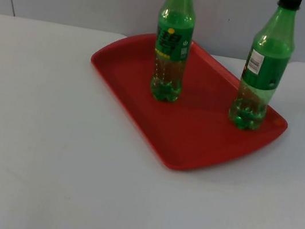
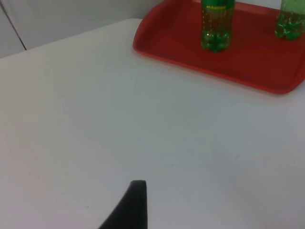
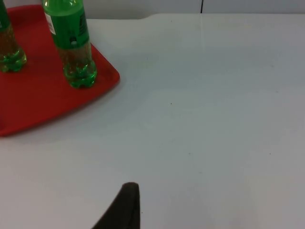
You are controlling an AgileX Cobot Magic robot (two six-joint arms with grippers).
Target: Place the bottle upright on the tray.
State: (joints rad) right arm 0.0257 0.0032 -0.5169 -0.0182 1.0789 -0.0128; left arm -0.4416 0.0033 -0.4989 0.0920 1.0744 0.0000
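On one red tray [image 1: 194,144]: two green bottles [image 1: 173,42] [image 1: 262,68] upright; claw states unclear.

A: Open white table [image 2: 143,143] ahead of the left fingertip [image 2: 133,205]; the red tray [image 2: 157,47] sits well beyond.

B: Same past the right fingertip [image 3: 126,207]; two upright bottles [image 1: 172,42] [image 1: 262,68] block the tray.

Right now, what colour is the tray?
Red; the tray shows best in the top view.
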